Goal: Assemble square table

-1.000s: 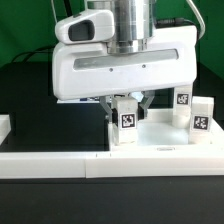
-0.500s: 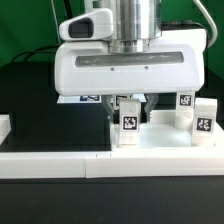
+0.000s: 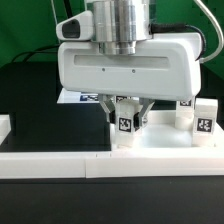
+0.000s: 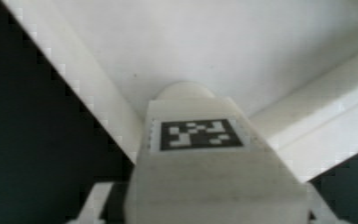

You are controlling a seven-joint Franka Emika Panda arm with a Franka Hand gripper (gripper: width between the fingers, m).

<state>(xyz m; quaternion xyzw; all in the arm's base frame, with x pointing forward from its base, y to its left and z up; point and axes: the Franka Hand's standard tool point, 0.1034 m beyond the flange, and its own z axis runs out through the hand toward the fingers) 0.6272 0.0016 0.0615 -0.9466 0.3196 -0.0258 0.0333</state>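
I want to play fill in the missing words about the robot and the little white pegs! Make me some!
1. The gripper is around a white leg peg that stands ______.
2. The tag on that leg peg is black and ______.
3. In the exterior view, two other leg pegs stand to the ______ of the gripper.
4. The table surface under everything is coloured ______.

Missing words: upright; white; right; black

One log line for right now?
gripper: fingers around upright leg | leg: on tabletop corner | other legs: upright, untouched
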